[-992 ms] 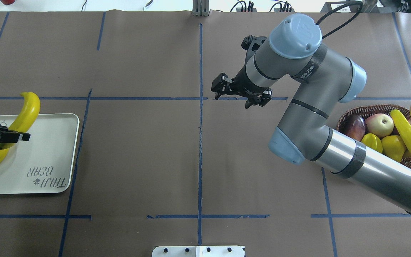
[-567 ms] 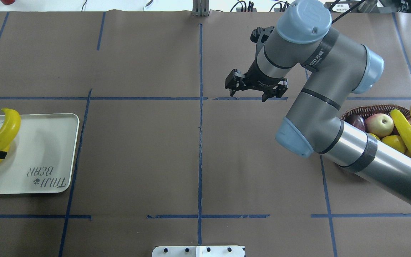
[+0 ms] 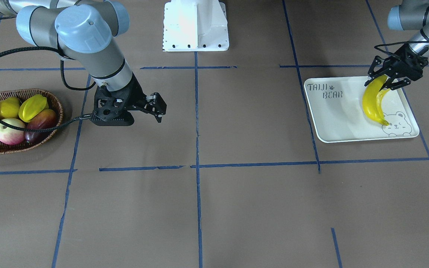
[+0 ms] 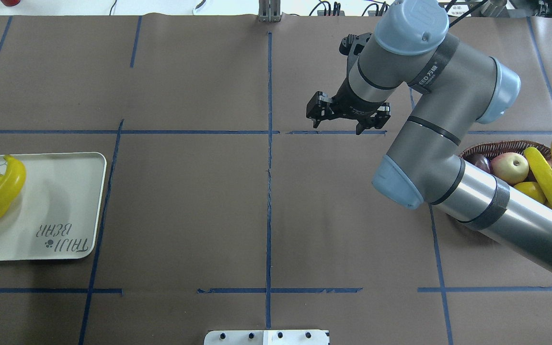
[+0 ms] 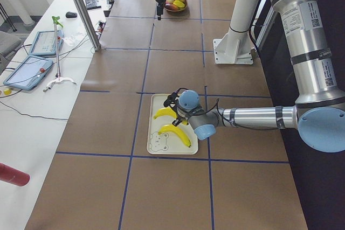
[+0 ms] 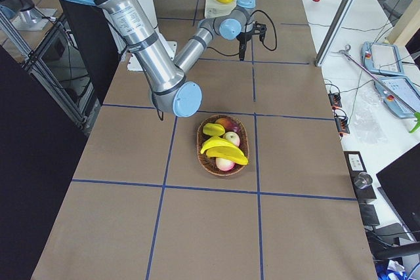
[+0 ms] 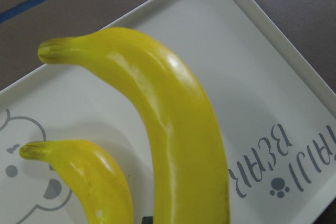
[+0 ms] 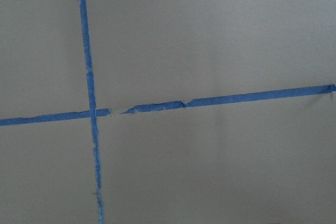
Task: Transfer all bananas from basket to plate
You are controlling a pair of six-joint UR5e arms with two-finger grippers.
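The brown bench [image 4: 185,201] is crossed by blue tape lines. The plate [image 4: 65,191] is laid at its left end and the basket [image 4: 501,143] at its right, where two bananas [image 4: 546,179] are seen among other fruit. One banana [image 3: 370,100] is gripped at its upper end by the fingers of the left gripper [image 3: 384,80] over the plate, beside a second banana [image 7: 84,182] lying there. The right gripper [image 4: 345,122] is held empty, fingers spread, above the bench.
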